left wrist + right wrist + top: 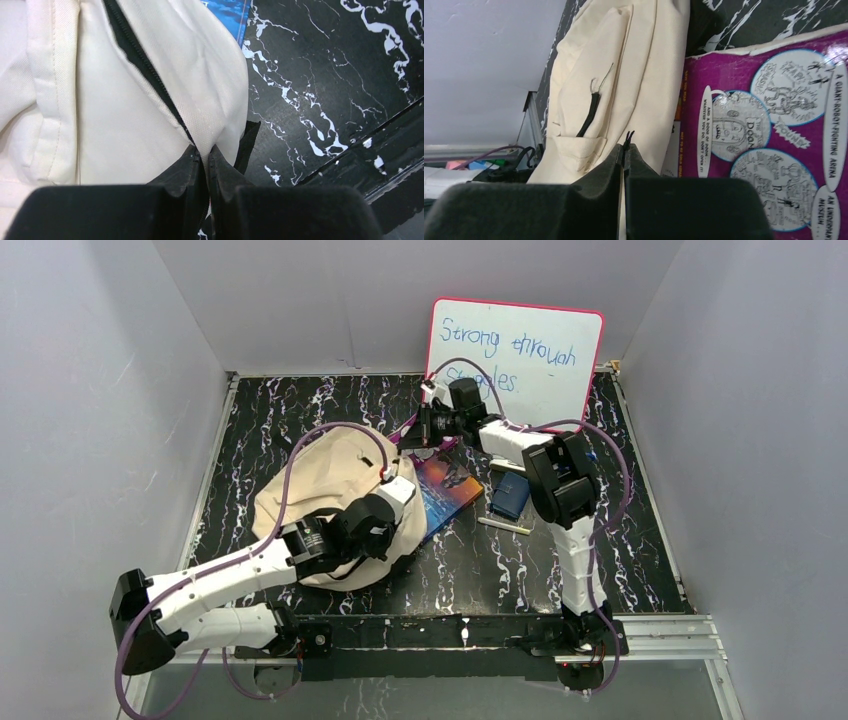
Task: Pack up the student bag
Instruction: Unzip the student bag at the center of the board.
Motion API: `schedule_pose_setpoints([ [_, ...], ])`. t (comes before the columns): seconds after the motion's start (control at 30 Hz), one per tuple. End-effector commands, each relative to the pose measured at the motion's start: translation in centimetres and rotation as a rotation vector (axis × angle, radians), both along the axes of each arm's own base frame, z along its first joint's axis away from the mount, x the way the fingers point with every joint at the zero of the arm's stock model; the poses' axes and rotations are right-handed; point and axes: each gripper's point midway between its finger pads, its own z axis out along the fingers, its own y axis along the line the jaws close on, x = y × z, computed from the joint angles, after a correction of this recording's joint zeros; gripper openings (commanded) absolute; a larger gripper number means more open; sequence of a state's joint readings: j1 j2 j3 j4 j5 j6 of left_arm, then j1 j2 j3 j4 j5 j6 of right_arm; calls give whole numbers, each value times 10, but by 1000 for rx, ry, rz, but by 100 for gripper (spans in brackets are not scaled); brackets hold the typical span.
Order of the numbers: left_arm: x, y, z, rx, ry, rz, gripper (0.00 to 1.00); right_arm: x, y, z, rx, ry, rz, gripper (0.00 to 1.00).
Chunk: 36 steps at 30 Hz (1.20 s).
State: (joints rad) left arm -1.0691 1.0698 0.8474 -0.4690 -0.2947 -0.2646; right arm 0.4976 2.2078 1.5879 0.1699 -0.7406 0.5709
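The student bag (325, 485) is a cream canvas backpack lying at the left middle of the table. My left gripper (400, 523) is at its near right edge. In the left wrist view the gripper (202, 150) is shut on the bag's fabric (125, 100), right at its dark zipper line (145, 65). My right gripper (410, 433) is at the bag's far right corner. In the right wrist view the gripper (625, 147) is shut on a thin black zipper pull cord (628, 136), with the bag (624, 75) stretching away behind it.
A purple comic-print book (774, 125) lies right beside the bag, partly under a blue-covered book (447, 495). A small dark blue case (510, 495) and a pen (505, 526) lie to the right. A whiteboard (515, 350) leans on the back wall.
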Motion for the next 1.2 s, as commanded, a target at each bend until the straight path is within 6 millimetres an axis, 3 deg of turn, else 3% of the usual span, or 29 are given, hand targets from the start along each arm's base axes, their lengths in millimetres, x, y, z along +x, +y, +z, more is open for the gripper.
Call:
schedule_pose_setpoints([
  [0.0,-19,0,4,-55,57,26,0,91,-36,47,21,-312,-231,20],
  [0.03,-14,0,6,-57,42,54,0,89,-39,47,8,-309,-242,31],
  [0.1,-5,-1,10,-72,7,93,0,85,-48,53,-28,-314,-282,43],
  [0.27,13,-13,23,-122,-67,121,0,62,-89,73,-128,-332,-441,62],
  [0.37,29,-22,32,-140,-85,115,0,36,-114,73,-175,-320,-500,65],
  [0.57,55,-57,48,-197,-73,48,0,-21,-143,78,-197,-306,-516,66],
  [0.73,64,-97,38,-247,-1,-35,0,-61,-161,69,-207,-257,-532,69],
  [0.87,89,-115,31,-265,31,-27,0,-89,-172,53,-220,-202,-540,69],
  [0.9,94,-115,29,-251,42,-17,3,-95,-175,50,-224,-189,-543,69],
  [1.03,97,-107,29,-221,41,4,45,-118,-184,40,-229,-139,-553,71],
  [1.1,93,-96,28,-219,44,17,57,-127,-187,35,-229,-118,-559,71],
  [1.17,84,-84,25,-209,61,30,62,-134,-191,29,-229,-106,-568,71],
])
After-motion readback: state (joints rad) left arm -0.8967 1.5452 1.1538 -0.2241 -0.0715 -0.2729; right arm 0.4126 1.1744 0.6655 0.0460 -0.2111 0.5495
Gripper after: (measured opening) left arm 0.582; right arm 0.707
